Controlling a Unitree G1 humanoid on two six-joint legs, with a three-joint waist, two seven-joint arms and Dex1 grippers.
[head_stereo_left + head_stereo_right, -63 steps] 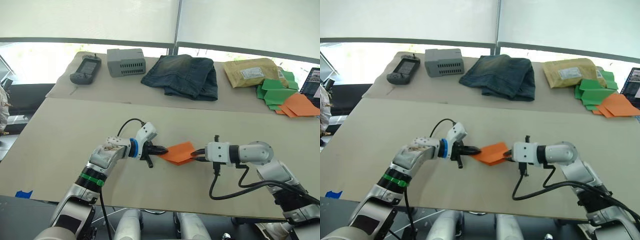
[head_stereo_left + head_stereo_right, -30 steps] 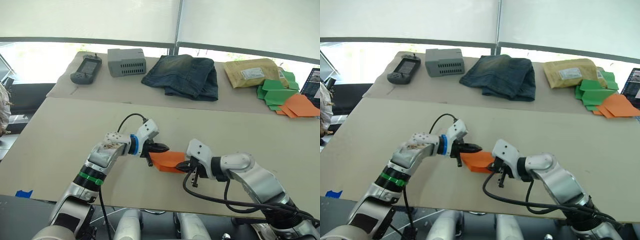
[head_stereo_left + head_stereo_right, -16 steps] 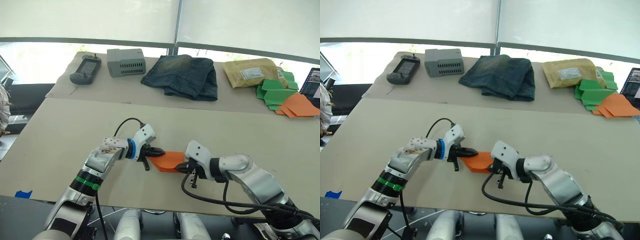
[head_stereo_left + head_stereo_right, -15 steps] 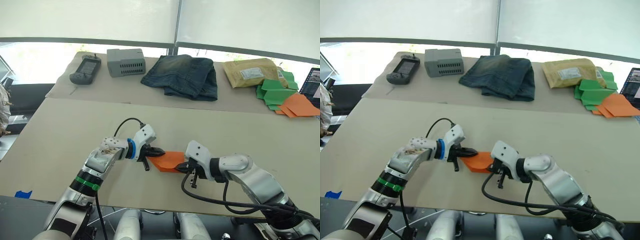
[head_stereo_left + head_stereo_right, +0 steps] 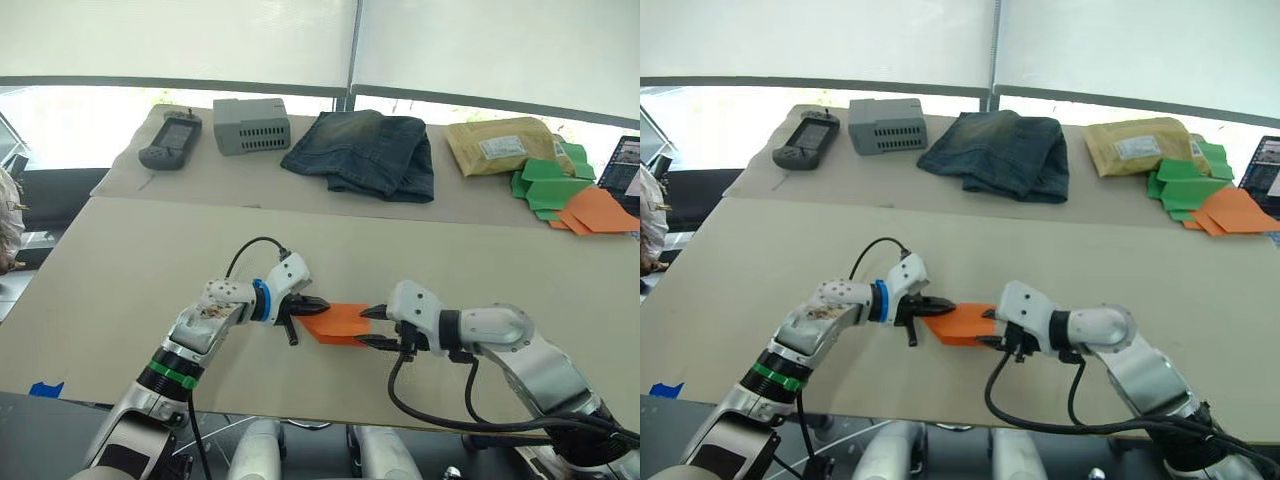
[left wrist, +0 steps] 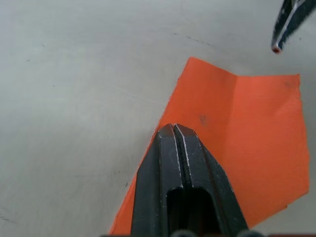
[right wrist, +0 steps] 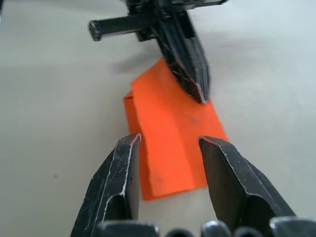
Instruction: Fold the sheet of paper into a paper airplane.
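The sheet of paper, a bright orange creased wedge, lies flat on the near table between my two grippers. My left gripper is shut, and its tips rest on top of the paper's left end without pinching it. My right gripper is open at the paper's right end. One finger stands on each side of the paper's edge, apart from it. In the right wrist view the left gripper presses on the paper's far end.
On the far table sit a black handheld controller, a grey box, folded jeans and a tan padded envelope. Green paper shapes and more orange paper lie at the far right.
The paper, on the table between both grippers two seconds ago, still lies there. My right gripper has opened at the paper's right end.
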